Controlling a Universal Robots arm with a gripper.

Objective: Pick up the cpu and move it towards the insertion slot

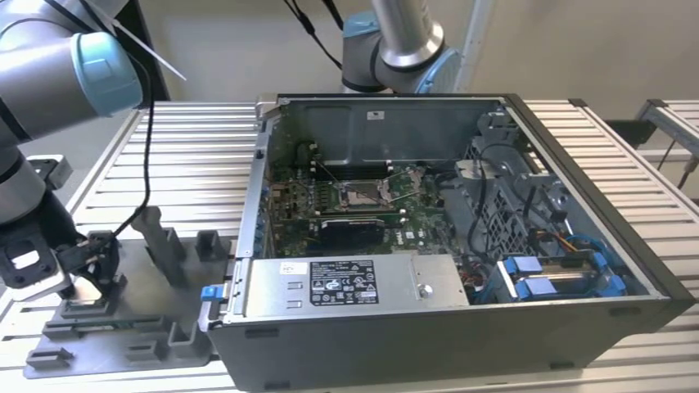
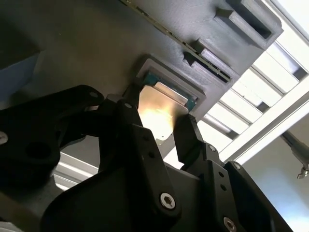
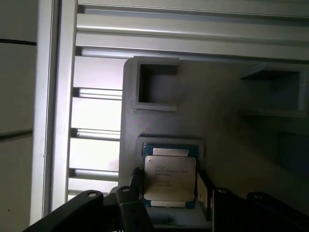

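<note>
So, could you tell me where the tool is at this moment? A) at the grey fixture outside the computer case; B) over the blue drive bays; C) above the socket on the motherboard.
A: the exterior view shows the tool over the grey fixture, outside the computer case; the first wrist view shows the cpu there.

Print on cpu (image 3: 170, 178), white label (image 1: 327, 282): illegible.

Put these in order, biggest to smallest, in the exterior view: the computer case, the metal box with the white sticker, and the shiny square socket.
1. The computer case, biggest by far.
2. The metal box with the white sticker.
3. The insertion slot, smallest; it sits farther back, but the difference is plain.
</note>
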